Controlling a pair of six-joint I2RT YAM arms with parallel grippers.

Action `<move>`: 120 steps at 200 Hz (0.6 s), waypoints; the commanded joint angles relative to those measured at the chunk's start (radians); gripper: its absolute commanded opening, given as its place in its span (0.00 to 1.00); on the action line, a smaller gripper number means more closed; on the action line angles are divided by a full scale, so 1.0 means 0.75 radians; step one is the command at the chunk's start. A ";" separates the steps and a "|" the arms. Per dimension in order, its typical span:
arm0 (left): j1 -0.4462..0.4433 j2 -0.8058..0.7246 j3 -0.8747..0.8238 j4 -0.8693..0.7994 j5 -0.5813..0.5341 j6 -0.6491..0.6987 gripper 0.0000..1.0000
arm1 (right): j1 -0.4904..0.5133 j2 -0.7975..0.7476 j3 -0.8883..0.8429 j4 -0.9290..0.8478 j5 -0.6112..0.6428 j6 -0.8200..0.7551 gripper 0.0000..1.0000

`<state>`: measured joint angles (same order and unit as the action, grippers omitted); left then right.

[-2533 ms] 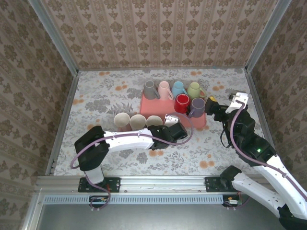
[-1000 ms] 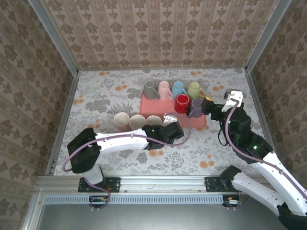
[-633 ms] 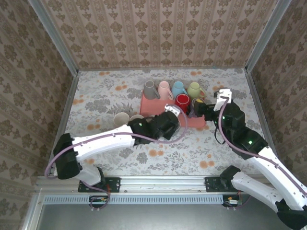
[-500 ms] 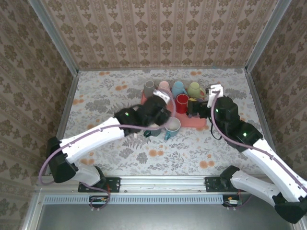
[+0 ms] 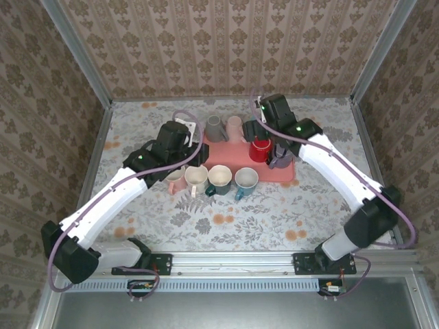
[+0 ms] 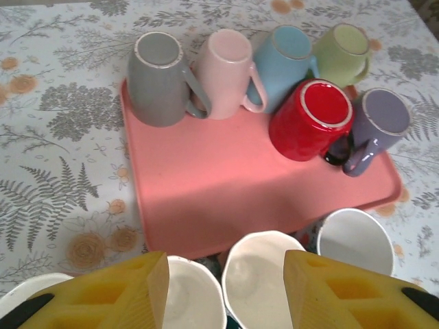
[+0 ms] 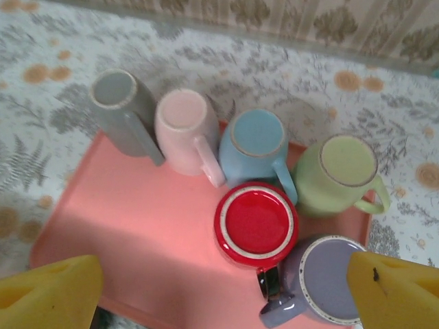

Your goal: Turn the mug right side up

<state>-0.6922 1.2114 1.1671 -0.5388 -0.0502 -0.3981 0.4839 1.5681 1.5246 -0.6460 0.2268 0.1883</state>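
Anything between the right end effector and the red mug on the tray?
Nothing visible. The right end effector hangs open above the red mug. The purple mug and blue mug sit close beside it, so finger room looks tight.

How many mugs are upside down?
6. Along the back of the pink tray, left to right: grey mug, pink mug, blue mug, green mug. In front: red mug, then purple mug at the right. None seems hidden.

Pink tray (image 6: 219, 185) on floral tablecloth (image 6: 62, 103)
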 commanded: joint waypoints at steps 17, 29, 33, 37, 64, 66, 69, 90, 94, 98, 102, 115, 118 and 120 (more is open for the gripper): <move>0.008 -0.090 -0.118 0.089 0.013 -0.034 0.50 | -0.079 0.152 0.119 -0.312 0.017 0.077 0.96; 0.012 -0.101 -0.137 0.121 0.062 -0.060 0.50 | -0.102 0.161 0.104 -0.340 0.076 0.130 0.97; 0.011 -0.102 -0.134 0.124 0.078 -0.066 0.50 | -0.111 0.167 0.101 -0.356 0.101 0.162 0.97; 0.013 -0.103 -0.132 0.124 0.090 -0.070 0.50 | -0.126 0.172 0.103 -0.376 0.120 0.198 0.97; 0.013 -0.114 -0.137 0.127 0.116 -0.104 0.50 | -0.256 0.229 0.127 -0.541 0.052 0.575 0.97; 0.012 -0.115 -0.138 0.127 0.119 -0.105 0.50 | -0.265 0.232 0.128 -0.546 0.039 0.602 0.97; 0.013 -0.116 -0.137 0.129 0.123 -0.108 0.50 | -0.274 0.236 0.125 -0.553 0.022 0.636 0.97; 0.011 -0.126 -0.144 0.139 0.143 -0.115 0.50 | -0.298 0.251 0.109 -0.560 0.005 0.847 0.97; 0.012 -0.128 -0.144 0.138 0.143 -0.116 0.50 | -0.302 0.257 0.108 -0.562 0.004 0.882 0.98; 0.011 -0.128 -0.144 0.139 0.145 -0.114 0.50 | -0.306 0.263 0.110 -0.562 -0.001 0.915 0.98; 0.011 -0.130 -0.144 0.139 0.146 -0.114 0.50 | -0.311 0.269 0.111 -0.560 -0.015 0.943 0.98; 0.010 -0.133 -0.146 0.138 0.141 -0.110 0.50 | -0.329 0.289 0.118 -0.554 -0.047 1.037 0.99; 0.011 -0.135 -0.147 0.138 0.139 -0.108 0.50 | -0.332 0.296 0.119 -0.553 -0.055 1.057 1.00; 0.009 -0.136 -0.147 0.138 0.139 -0.108 0.51 | -0.335 0.299 0.121 -0.551 -0.063 1.069 1.00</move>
<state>-0.6910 1.1362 1.0668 -0.4564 0.0353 -0.4644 0.2417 1.7550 1.5925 -1.0084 0.2379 0.7662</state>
